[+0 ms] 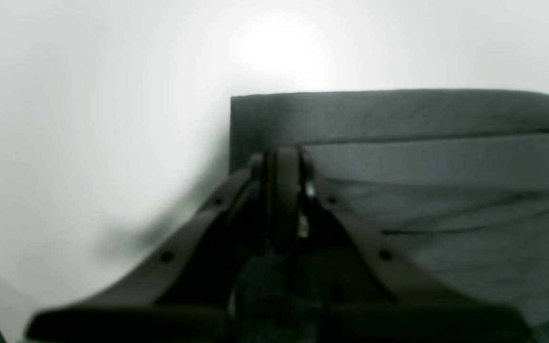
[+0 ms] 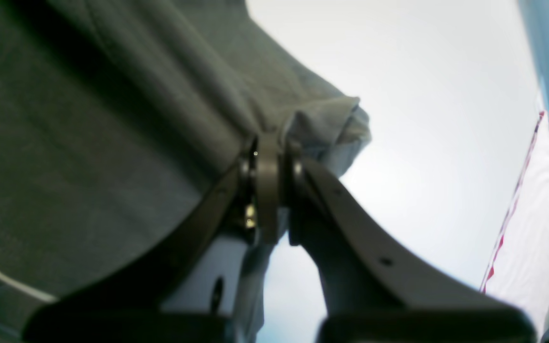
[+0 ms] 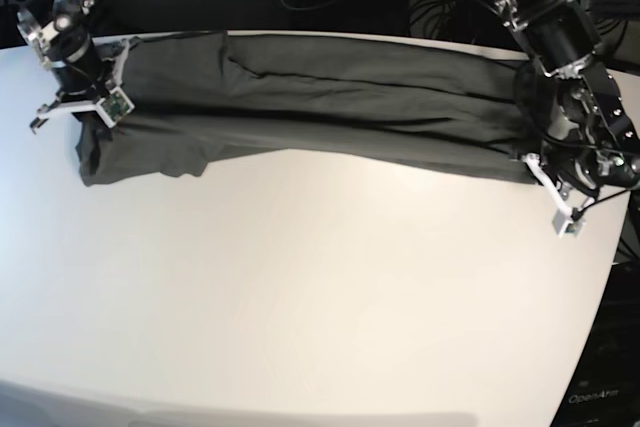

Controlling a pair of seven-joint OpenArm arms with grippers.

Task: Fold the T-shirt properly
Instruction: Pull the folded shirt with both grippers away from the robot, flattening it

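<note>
The dark grey T-shirt [image 3: 320,107] lies as a long folded band across the far part of the white table [image 3: 300,287], stretched between the two arms, a span only the base view shows. The left wrist view shows the left gripper [image 1: 281,162] with its jaws pressed together at the shirt's corner edge, folded layers running off to its right and bare table to its left. The right wrist view shows the right gripper [image 2: 267,157] clamped on a bunched fold of cloth, which is drawn taut to its left with a loose corner just beyond the tips.
</note>
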